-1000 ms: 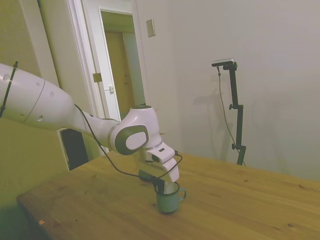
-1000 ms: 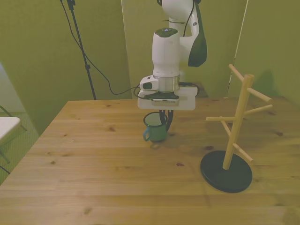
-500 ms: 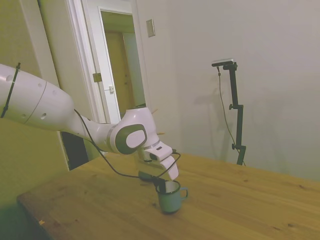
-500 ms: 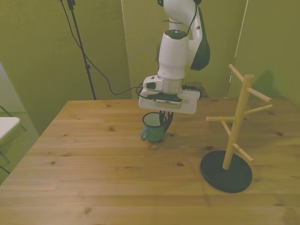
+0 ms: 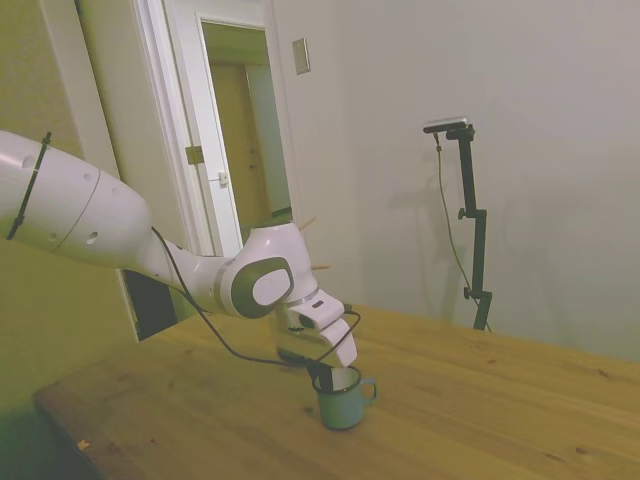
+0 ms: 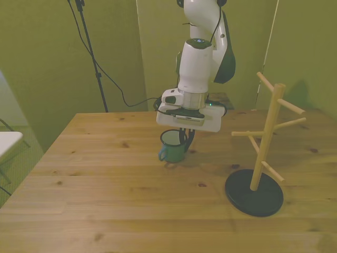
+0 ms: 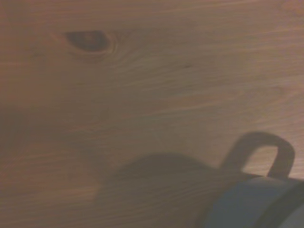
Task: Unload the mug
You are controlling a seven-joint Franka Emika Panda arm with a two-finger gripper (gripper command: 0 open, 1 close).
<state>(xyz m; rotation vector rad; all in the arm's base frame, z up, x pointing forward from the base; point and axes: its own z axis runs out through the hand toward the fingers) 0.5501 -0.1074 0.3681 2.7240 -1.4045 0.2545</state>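
The teal-green mug [image 6: 171,148] stands upright near the middle of the wooden table [image 6: 105,200], its loop handle toward the front view's left. In the side view the mug [image 5: 343,406] is low at the tabletop; its bottom rests on the wood. My gripper [image 6: 184,138] comes down from above and is shut on the mug's rim, on the side away from the handle, one dark finger inside and one outside. The same gripper [image 5: 327,380] shows below the tilted white hand in the side view. The wrist view catches the mug's edge [image 7: 259,204] and its shadow.
A wooden peg stand [image 6: 267,138] on a round dark base [image 6: 254,193] rises at the front view's right, its pegs bare. A white object's corner [image 6: 8,142] sits off the table at the front view's left. A doorway [image 5: 240,140] lies behind the arm.
The wrist has tilted and the hand has dipped slightly. The mug has stayed in the grip, edging a little toward the front view's left and lower.
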